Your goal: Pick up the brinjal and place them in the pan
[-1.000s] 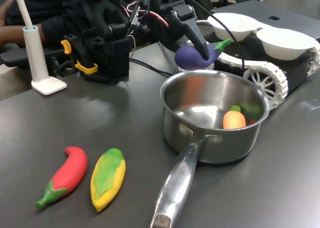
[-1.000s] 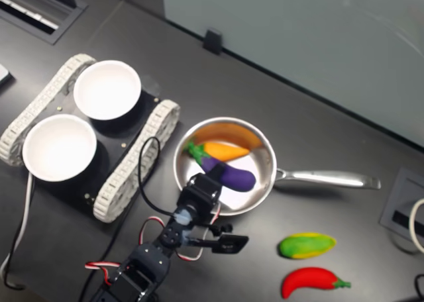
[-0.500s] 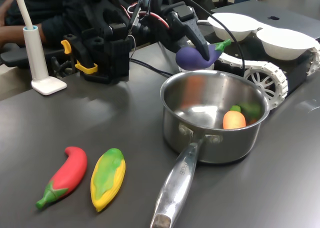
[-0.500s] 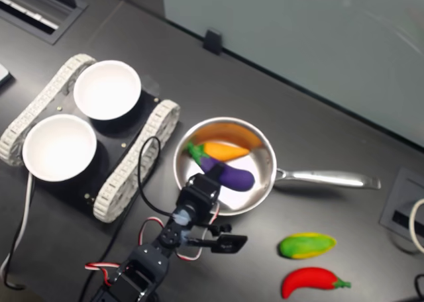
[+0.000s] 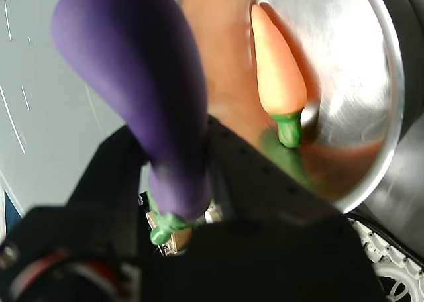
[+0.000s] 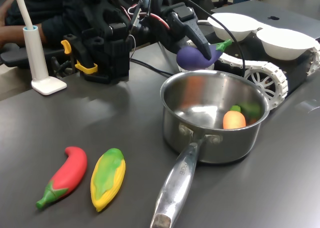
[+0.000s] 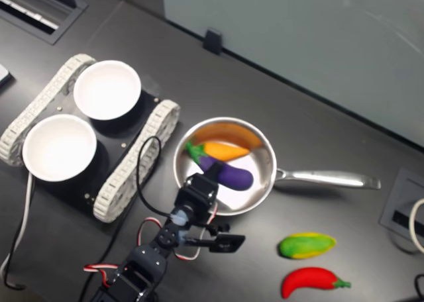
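The brinjal (image 6: 196,56) is hanging clamped in the claw (image 6: 204,51) above the pan's (image 6: 215,147) far rim, its long axis lying level, stem pointing toward the first exterior view's right. The pan's open mouth is lying just below and nearer, so the release probably needs a short move inward.

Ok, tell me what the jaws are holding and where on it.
The gripper holds the brinjal, jaws clamped across its narrower part near the green stem cap, above the pan.
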Robot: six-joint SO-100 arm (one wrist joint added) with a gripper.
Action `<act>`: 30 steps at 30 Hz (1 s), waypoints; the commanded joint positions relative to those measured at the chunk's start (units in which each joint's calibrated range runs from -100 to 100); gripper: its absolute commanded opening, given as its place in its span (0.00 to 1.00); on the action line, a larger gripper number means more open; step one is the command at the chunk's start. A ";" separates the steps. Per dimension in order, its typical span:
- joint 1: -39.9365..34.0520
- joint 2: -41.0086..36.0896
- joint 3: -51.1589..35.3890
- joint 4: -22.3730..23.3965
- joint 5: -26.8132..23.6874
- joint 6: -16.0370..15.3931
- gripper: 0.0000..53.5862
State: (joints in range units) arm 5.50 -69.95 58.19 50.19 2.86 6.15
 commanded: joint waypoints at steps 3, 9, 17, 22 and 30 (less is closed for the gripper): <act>-2.98 -3.06 -1.72 -1.53 1.07 0.65 0.18; -4.12 -3.73 -1.81 -1.36 2.05 0.99 0.22; -4.70 -4.58 -3.08 0.51 2.54 0.99 0.33; -5.04 -4.91 -4.44 2.13 2.69 0.99 0.40; -6.65 -5.59 -6.26 5.03 2.64 0.91 0.50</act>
State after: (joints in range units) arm -0.44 -71.30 58.01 54.70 5.40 6.15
